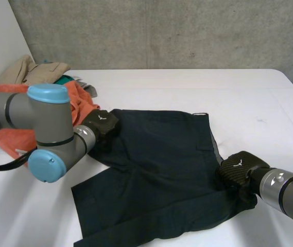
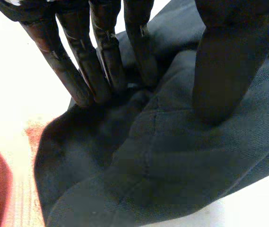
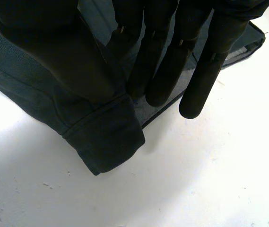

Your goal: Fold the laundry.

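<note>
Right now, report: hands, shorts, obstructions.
Left hand is half open on shorts at one edge. Right hand pinches opposite hem. Shorts unfolded on table. Clothes pile close beside left hand.

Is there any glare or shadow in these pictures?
Left wrist view: the table glares to blank white beside the dark shorts. Right wrist view: the shorts' hem throws a soft shadow on the table. Head view: even light, no glare, shorts almost black.
</note>
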Robot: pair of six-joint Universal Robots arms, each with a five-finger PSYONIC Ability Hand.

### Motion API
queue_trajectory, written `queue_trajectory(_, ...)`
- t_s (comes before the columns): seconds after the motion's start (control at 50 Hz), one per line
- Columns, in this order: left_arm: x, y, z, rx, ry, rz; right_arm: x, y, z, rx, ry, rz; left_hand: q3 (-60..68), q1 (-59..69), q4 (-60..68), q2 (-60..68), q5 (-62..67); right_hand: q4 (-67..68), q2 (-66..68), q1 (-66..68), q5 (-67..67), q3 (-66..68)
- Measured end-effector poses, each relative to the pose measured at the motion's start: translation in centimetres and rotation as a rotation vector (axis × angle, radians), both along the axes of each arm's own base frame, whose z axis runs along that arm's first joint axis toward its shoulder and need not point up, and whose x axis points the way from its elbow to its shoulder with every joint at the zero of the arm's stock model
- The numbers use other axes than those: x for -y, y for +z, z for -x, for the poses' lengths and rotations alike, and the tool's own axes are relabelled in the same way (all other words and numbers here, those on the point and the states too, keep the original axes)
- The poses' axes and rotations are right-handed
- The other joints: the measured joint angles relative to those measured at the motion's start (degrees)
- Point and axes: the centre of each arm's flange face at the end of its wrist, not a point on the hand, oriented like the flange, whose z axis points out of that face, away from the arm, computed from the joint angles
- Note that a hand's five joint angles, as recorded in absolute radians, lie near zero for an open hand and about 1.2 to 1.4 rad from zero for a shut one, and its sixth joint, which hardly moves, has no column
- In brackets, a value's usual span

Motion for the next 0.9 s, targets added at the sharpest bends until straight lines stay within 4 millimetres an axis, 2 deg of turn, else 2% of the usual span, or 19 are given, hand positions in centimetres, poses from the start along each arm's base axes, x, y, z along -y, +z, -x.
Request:
queue_trajectory(0.16,-0.3,-0.9,0.5,0.026,-0.015,-0.025,0.3,0.1,0.3,0.002,-0.011,0.005,13.73,13.86,14.07,13.90,13.88,0.00,0.00,0.00,0.00,0.00)
queue_trajectory(0.18,-0.4,-0.9,0.5,0.028,-0.014,-0.025,0.3,0.1,0.3,0.003,-0.012,0.005,24.11,23.67,24.52,24.43,24.06,0.00,0.00,0.00,0.00,0.00)
queue_trajectory(0.2,-0.3,-0.9,0.5,0.032,-0.008,-0.024,0.4,0.1,0.3,0.003,-0.013,0.006,25.43,23.86,26.31,25.78,25.30,0.00,0.00,0.00,0.00,0.00)
queue_trajectory(0.46,2.1,1.4,-2.9,0.158,0.247,0.112,0.1,0.1,0.2,0.004,-0.008,-0.001,26.34,23.86,26.98,26.65,25.37,0.00,0.00,0.00,0.00,0.00)
queue_trajectory(0.66,1.3,2.1,-3.7,0.269,0.291,0.142,-0.2,0.0,0.1,0.002,-0.002,-0.006,26.26,23.69,26.92,26.58,25.31,0.00,0.00,0.00,0.00,0.00)
queue_trajectory(0.68,1.2,2.1,-3.7,0.274,0.290,0.142,-0.2,0.0,0.1,0.002,-0.001,-0.006,17.41,16.04,18.73,17.60,19.32,0.00,0.00,0.00,0.00,0.00)
queue_trajectory(0.7,0.9,2.1,-3.6,0.279,0.287,0.140,-0.3,0.0,0.1,0.003,0.001,-0.006,17.41,16.04,18.73,17.60,19.32,0.00,0.00,0.00,0.00,0.00)
queue_trajectory(0.72,0.7,2.2,-3.5,0.280,0.284,0.138,-0.3,0.1,0.0,0.003,0.002,-0.005,4.99,1.63,5.17,4.91,5.88,0.00,0.00,0.00,0.00,0.00)
queue_trajectory(0.76,0.3,2.3,-3.4,0.278,0.277,0.133,-0.4,0.1,0.0,0.005,0.005,-0.003,-14.85,-18.33,-15.10,-14.96,-14.72,0.00,0.00,0.00,0.00,0.00)
queue_trajectory(0.82,-0.3,2.9,-3.3,0.267,0.269,0.127,-0.6,0.3,-0.1,0.010,0.010,0.003,-20.97,-21.57,-21.29,-21.09,-21.22,0.00,0.00,0.00,0.00,0.00)
queue_trajectory(0.88,-0.8,3.7,-3.4,0.255,0.269,0.125,-0.6,0.5,-0.1,0.014,0.013,0.009,-21.52,-21.57,-21.74,-21.59,-21.87,0.00,0.00,0.00,0.00,0.00)
queue_trajectory(0.9,-1.3,4.5,-3.6,0.242,0.272,0.126,-0.7,0.7,-0.1,0.019,0.016,0.016,-21.59,-21.57,-21.78,-21.65,-22.02,0.00,0.00,0.00,0.00,0.00)
